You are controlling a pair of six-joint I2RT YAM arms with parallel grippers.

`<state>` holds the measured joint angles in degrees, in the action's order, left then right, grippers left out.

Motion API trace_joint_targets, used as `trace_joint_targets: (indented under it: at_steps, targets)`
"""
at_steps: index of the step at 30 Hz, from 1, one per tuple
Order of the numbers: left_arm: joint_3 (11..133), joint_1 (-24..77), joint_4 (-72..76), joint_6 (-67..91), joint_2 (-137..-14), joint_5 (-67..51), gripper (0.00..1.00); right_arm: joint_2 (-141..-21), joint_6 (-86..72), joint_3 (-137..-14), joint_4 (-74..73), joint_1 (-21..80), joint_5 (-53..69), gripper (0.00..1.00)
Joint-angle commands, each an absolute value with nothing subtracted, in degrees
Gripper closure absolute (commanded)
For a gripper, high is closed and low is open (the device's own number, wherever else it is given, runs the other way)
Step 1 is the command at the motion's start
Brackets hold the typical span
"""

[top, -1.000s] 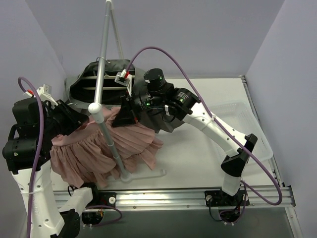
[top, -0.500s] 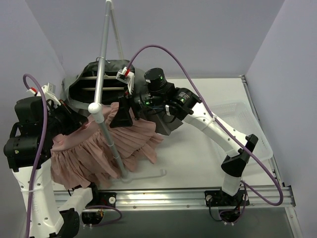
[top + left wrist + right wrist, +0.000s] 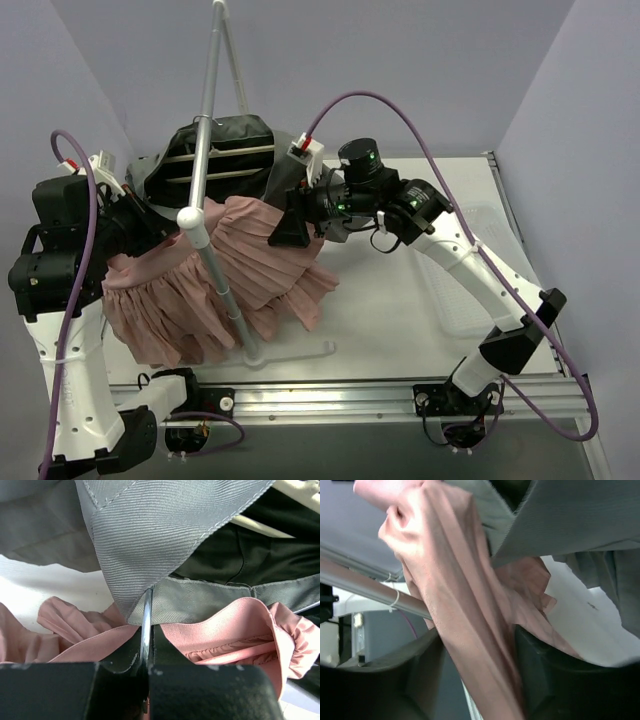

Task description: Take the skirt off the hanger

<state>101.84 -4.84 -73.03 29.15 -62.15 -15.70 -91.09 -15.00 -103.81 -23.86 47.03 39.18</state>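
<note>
Beside the rail (image 3: 207,110), my left gripper (image 3: 147,655) clamps shut on the skirt (image 3: 260,270); my right gripper (image 3: 477,677) gapes around a fold, which could snag and drag everything.

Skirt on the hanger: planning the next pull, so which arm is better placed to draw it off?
Left, probably: the left pincer is shut on the skirt at the waistband; the right pincer stands open, cloth only draped between its fingers.
</note>
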Motion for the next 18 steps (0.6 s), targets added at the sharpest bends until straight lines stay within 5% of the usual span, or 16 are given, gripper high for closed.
trace_joint_targets:
  at_steps: [1,7,18]
  targets:
    - [101.4,-4.5,-68.6,30.1,-60.0,-17.1,0.98,-89.9,-13.6,-104.8,-23.4,45.9,39.8,0.54]
    - [98.1,-3.8,-67.9,31.2,-57.2,-16.8,0.98,-92.4,-12.9,-108.1,-24.9,45.6,42.1,1.0]
    - [95.8,-3.9,-70.1,28.7,-55.7,-15.5,0.98,-86.5,-17.0,-106.8,-25.0,44.8,24.5,1.0]
